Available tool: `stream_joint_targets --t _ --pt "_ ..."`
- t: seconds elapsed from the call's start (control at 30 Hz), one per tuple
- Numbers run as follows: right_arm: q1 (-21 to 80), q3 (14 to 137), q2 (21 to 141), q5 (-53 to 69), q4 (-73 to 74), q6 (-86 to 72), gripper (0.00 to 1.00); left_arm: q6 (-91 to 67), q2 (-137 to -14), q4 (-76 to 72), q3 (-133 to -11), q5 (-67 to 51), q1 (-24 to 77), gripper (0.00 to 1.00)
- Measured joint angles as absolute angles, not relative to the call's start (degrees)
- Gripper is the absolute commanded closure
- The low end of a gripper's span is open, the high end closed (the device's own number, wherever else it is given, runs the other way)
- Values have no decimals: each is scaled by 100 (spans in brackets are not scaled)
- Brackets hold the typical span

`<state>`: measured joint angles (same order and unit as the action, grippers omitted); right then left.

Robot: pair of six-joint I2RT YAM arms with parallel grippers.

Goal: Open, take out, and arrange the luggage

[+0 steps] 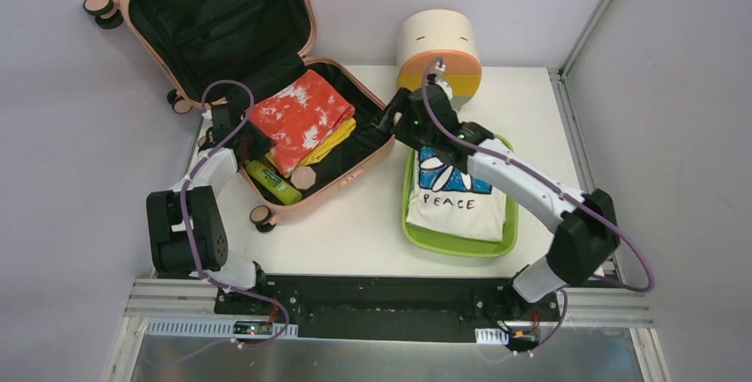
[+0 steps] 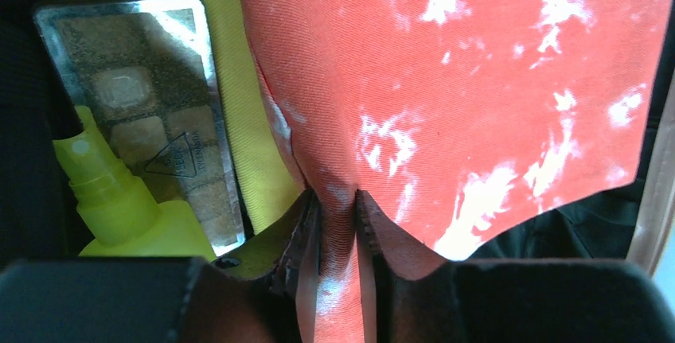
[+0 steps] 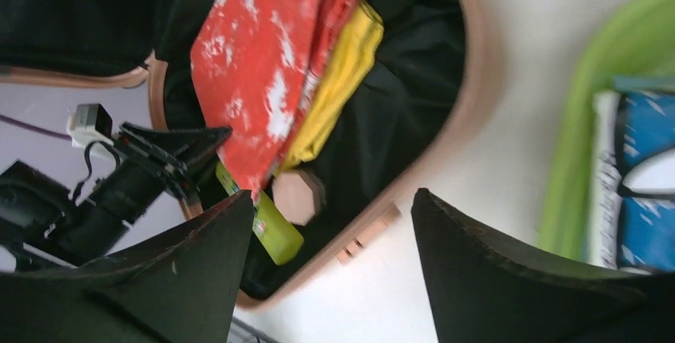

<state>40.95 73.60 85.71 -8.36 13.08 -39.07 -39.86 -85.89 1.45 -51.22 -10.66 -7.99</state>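
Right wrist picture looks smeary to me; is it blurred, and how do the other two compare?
Right wrist view: yes, soft all over, the rim of the peach-pink hard-shell suitcase and the lime-green plastic tray smeared. Left wrist view: crisp on the red-and-white tie-dye cloth, glare on the clear-lidded makeup palette. Top view: evenly lit, sharp.

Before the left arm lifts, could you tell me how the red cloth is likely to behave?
Probably floppy: the red cloth puckers into a fold where the left gripper pinches its edge, so it should sag and unfold. Likely light, being thin fabric. It lies on a yellow cloth, which might drag along.
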Motion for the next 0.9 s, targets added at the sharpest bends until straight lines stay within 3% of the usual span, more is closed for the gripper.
stream_joint_targets --t 0.33,0.9 --pt "4517 9032 10689 -1437 646 -4604 14 -4484 -8453 128 -5122 -1365 -836 100" --pt "4604 9946 12457 -1778 -196 -5728 15 -5629 -8110 231 -5229 -2049 -856 100"
